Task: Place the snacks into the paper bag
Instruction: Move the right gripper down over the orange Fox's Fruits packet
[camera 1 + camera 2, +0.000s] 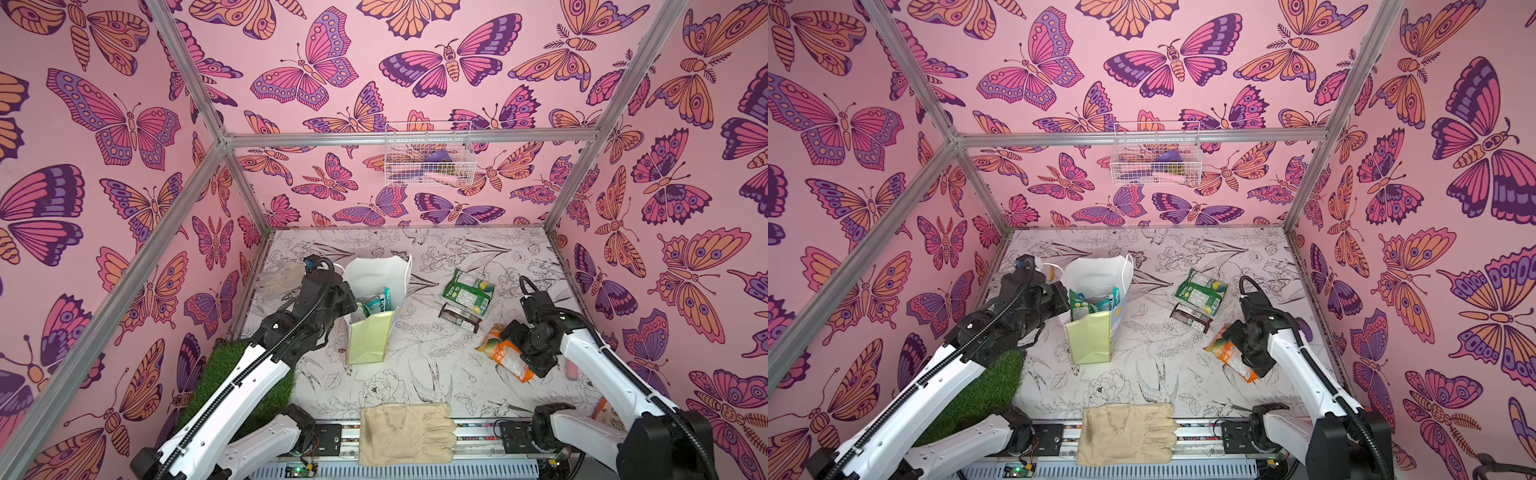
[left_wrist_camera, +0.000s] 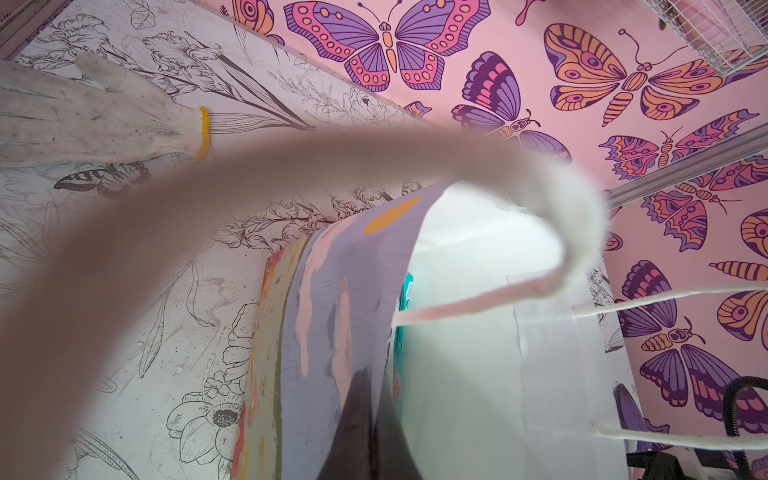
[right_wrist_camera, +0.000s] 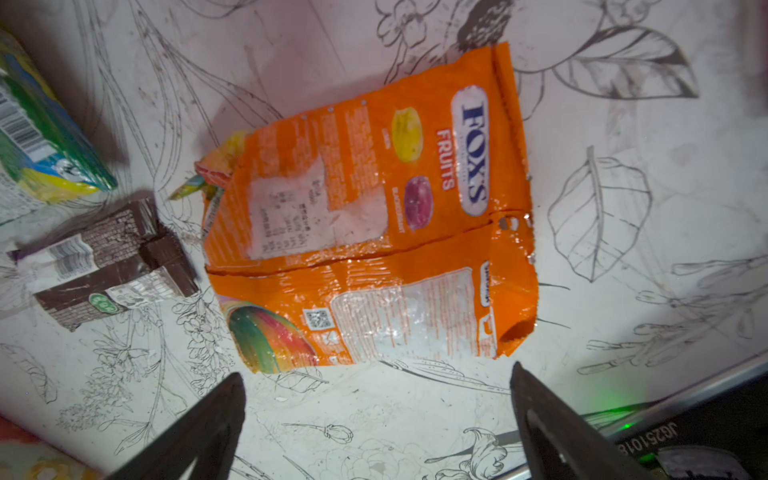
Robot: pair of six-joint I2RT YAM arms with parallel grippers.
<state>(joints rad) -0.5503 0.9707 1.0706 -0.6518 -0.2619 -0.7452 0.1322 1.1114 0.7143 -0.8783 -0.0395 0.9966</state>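
Note:
The paper bag (image 1: pixel 371 338) (image 1: pixel 1090 340) stands upright left of the table's middle, mouth open, with teal snacks (image 1: pixel 376 301) inside. My left gripper (image 1: pixel 347 297) (image 2: pixel 374 372) is shut on the bag's left wall at the rim. A blurred cord handle (image 2: pixel 582 216) loops across the left wrist view. On the table to the right lie a green packet (image 1: pixel 467 291), a dark brown bar (image 1: pixel 461 318) (image 3: pixel 112 266) and an orange Fox's packet (image 1: pixel 498 351) (image 3: pixel 374 216). My right gripper (image 1: pixel 524 350) (image 3: pixel 376 372) hangs open just over the orange packet, nothing between its fingers.
A beige glove (image 1: pixel 405 434) lies over the table's front edge. A white glove with a yellow cuff (image 1: pixel 278 276) (image 2: pixel 83 120) lies at the back left behind the left arm. A grass mat (image 1: pixel 232 382) sits front left. A wire basket (image 1: pixel 428 158) hangs on the back wall.

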